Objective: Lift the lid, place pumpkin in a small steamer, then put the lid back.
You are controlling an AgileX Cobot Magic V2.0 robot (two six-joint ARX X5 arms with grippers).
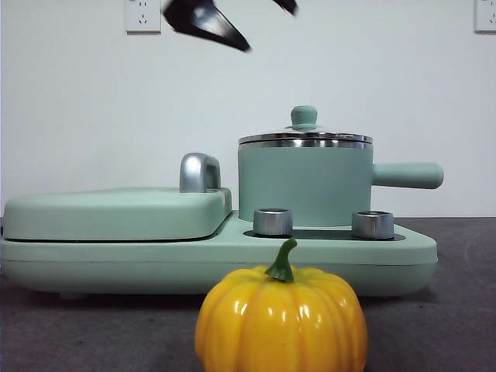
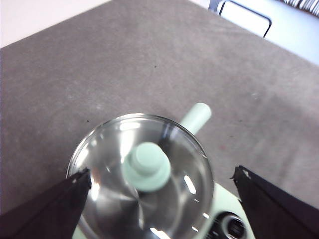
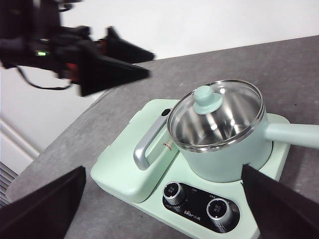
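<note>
Hovering with jaws spread wide, the left gripper (image 2: 159, 179) is centring over the lid (image 2: 144, 174) knob (image 2: 147, 166), still seated on the small steamer (image 1: 304, 184); next: descending and closing.

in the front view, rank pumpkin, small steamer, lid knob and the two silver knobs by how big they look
1. small steamer and pumpkin: alike; the pumpkin is nearer and cut off.
2. two silver knobs: alike.
3. lid knob
</note>
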